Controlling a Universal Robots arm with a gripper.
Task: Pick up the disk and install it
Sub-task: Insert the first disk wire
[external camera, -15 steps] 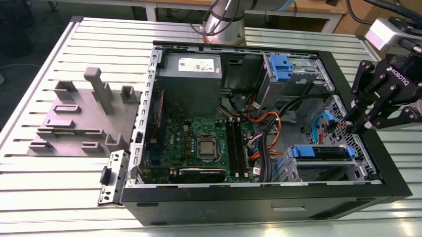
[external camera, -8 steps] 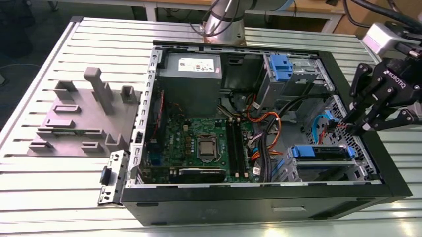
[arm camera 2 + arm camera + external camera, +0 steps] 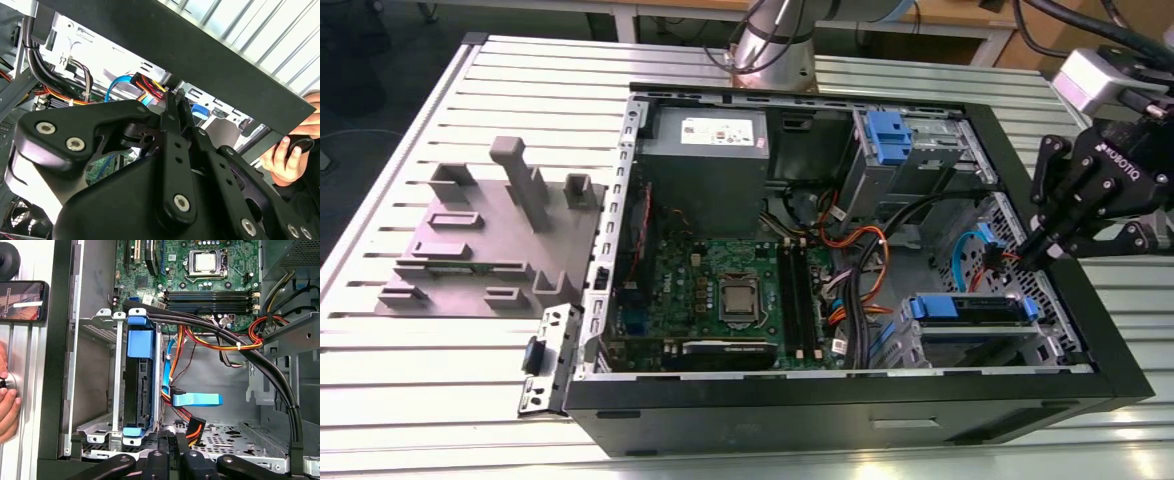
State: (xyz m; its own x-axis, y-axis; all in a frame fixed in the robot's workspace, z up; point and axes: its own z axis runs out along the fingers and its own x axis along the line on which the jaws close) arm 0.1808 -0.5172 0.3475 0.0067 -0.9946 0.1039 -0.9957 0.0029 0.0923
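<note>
Scene: an open PC case (image 3: pixel 854 400) is laid on its side on a slatted metal surface (image 3: pixel 400 380); a grey fixture block (image 3: pixel 494 240) is set on the surface at the exterior view's left, apart from the case.
Disk: the disk (image 3: pixel 970 310) is seen seated in a metal bay (image 3: pixel 974 345) in the case corner at the exterior view's lower right; its blue carrier is visible at both ends; in the first wrist view the disk (image 3: pixel 141 385) is shown on edge inside the bay (image 3: pixel 118 390), blue carrier at each end, dark drive side between.
Jaws: the gripper (image 3: pixel 1047 248) is held over the case's right wall in the exterior view, just above and beside the disk bay; the fingertips are drawn together with something thin between them, most likely the orange-black connector; in the second wrist view the gripper (image 3: pixel 172 107) is pressed closed on it; in the first wrist view the fingers (image 3: pixel 156 460) are seen next to the bay's end, near the orange-black connector (image 3: pixel 194 429).
Cables: a blue flat cable (image 3: pixel 196 400) and orange-yellow-black wires (image 3: pixel 210 342) are run beside the bay; black cable bundle (image 3: pixel 270 375) is routed across the case.
Board: motherboard (image 3: pixel 720 290) with CPU socket is seen mid-case; power supply (image 3: pixel 707 135) at the far wall; a second blue clip (image 3: pixel 887 135) in the upper bay.
Person: a hand (image 3: pixel 7 400) is rested on the surface outside the case; a phone (image 3: pixel 22 301) is laid near it.
</note>
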